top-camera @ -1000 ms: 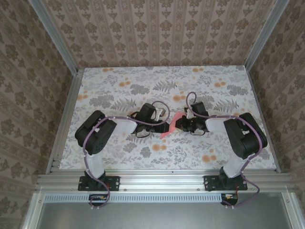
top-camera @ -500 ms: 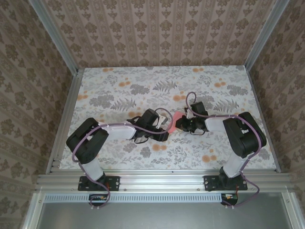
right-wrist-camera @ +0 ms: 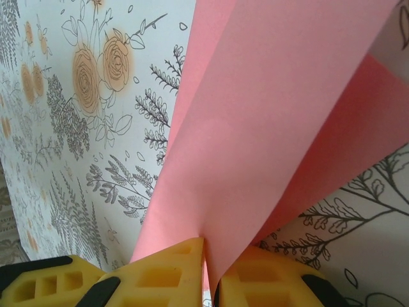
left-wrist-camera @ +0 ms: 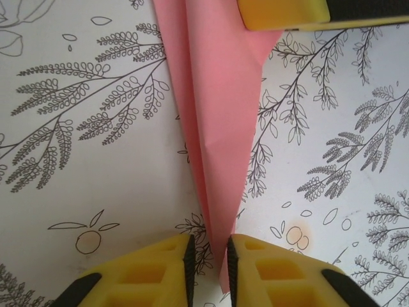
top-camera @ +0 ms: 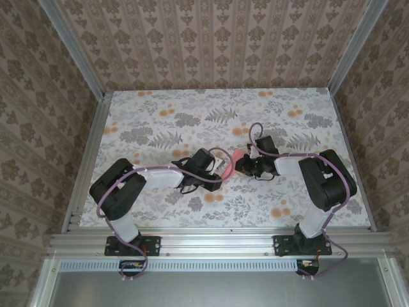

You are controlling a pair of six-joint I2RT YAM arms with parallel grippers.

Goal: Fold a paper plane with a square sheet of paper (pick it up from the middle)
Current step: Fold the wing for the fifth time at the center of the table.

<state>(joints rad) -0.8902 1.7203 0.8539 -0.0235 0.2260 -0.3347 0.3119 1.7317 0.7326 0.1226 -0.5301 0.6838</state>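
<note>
Found plane (top-camera: 234,157) mid-table, just right of frame centre in top view, narrow end toward lower left. Noted right gripper (top-camera: 243,165) pinched tight on the wide end, pads (right-wrist-camera: 172,272) meeting on the fold. Noted left gripper (left-wrist-camera: 209,256) nearly closed around the narrow end; cannot tell whether clamped. Observed open table (top-camera: 192,109) across upper frame, side rails (top-camera: 86,163) well apart from the paper.

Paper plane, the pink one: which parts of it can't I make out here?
Top external: the paper plane is tiny, mostly covered by the left end effector and right end effector; folds unreadable.
Left wrist: wide end runs off the top edge; whether the fingers pinch the tip is unclear.
Right wrist: far end cut off at the top edge.
</note>
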